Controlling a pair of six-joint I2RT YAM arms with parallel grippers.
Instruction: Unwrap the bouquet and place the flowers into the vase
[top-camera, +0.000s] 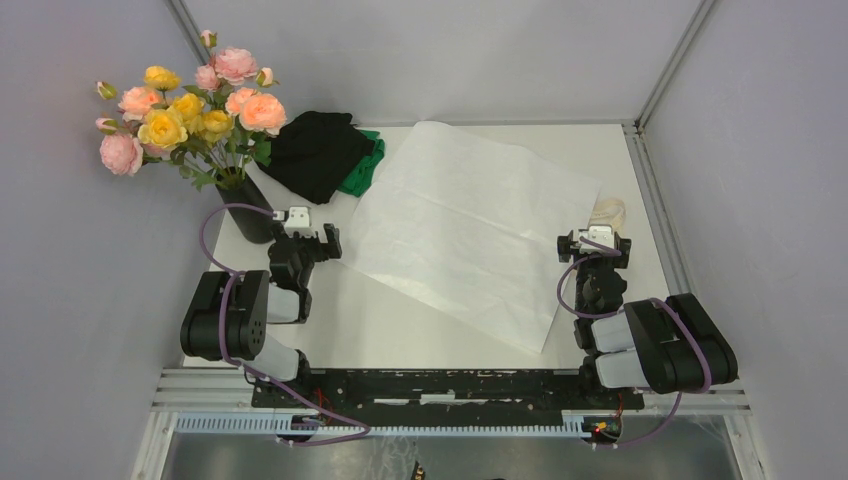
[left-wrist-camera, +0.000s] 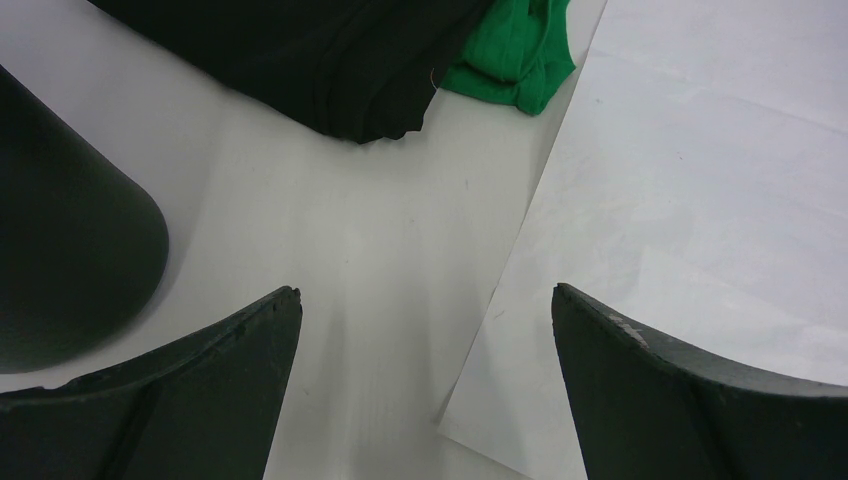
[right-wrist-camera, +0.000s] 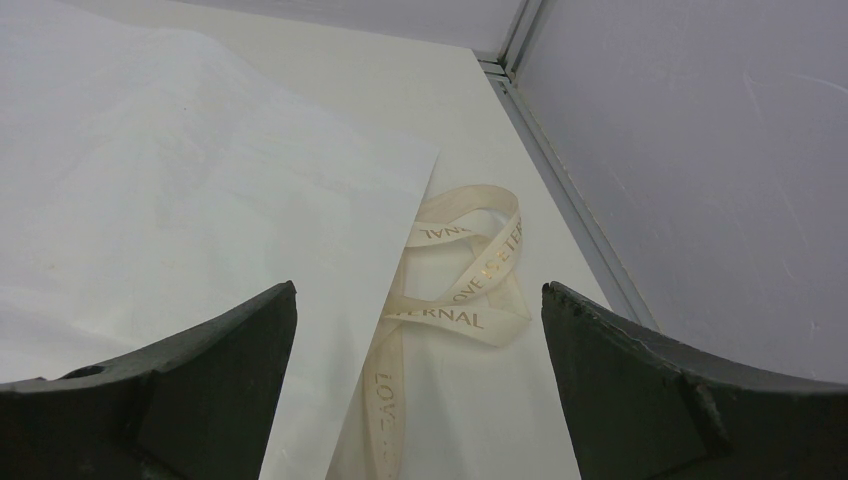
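From above, the flowers (top-camera: 190, 110) stand in the vase (top-camera: 250, 215) at upper left, with the white paper sheet (top-camera: 470, 225) spread flat at centre. Left wrist view: the left gripper (left-wrist-camera: 425, 300) is released and empty — cloth heap (left-wrist-camera: 330, 60) at top. Right wrist view: the right gripper (right-wrist-camera: 420, 290), also spread and empty, hangs over the cream ribbon (right-wrist-camera: 470, 270) — lower centre, beside the sheet.

bare table (top-camera: 352, 300) strip between vase (top-camera: 250, 212) and paper sheet (top-camera: 470, 230), cloth heap (top-camera: 318, 155) behind it, ribbon (top-camera: 608, 212) close by the right wall (top-camera: 760, 150)

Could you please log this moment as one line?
flowers: in vase | paper: spread flat | ribbon: loose | left gripper: open, empty | right gripper: open, empty
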